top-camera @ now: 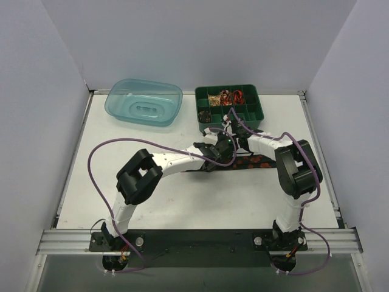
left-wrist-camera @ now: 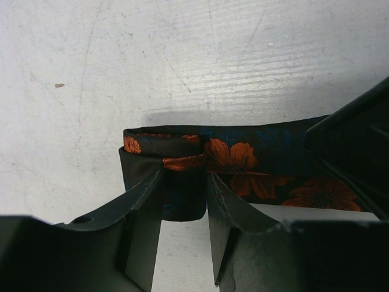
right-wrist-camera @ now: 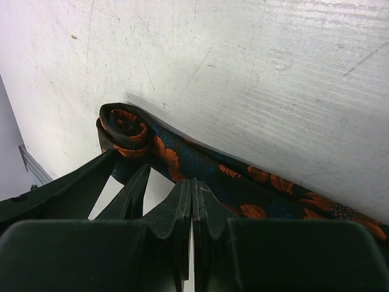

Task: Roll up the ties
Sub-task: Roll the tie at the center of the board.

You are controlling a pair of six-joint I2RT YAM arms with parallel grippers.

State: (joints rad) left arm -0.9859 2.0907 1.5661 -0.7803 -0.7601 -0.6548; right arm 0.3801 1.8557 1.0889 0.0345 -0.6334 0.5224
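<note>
Left gripper (left-wrist-camera: 184,204) clamped rolled end of black fabric necktie with orange flowers (left-wrist-camera: 243,159) | right gripper (right-wrist-camera: 193,204) pinched closed over it | necktie lay on bench (top-camera: 182,201) near green plastic compartment tray (top-camera: 260,109)

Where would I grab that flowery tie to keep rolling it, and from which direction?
Probably its rolled-up end, coming down from above with one finger on each side of the coil. The coil stands proud of the table, which gives something to pinch, while the rest of the tie lies flat against the surface.
</note>
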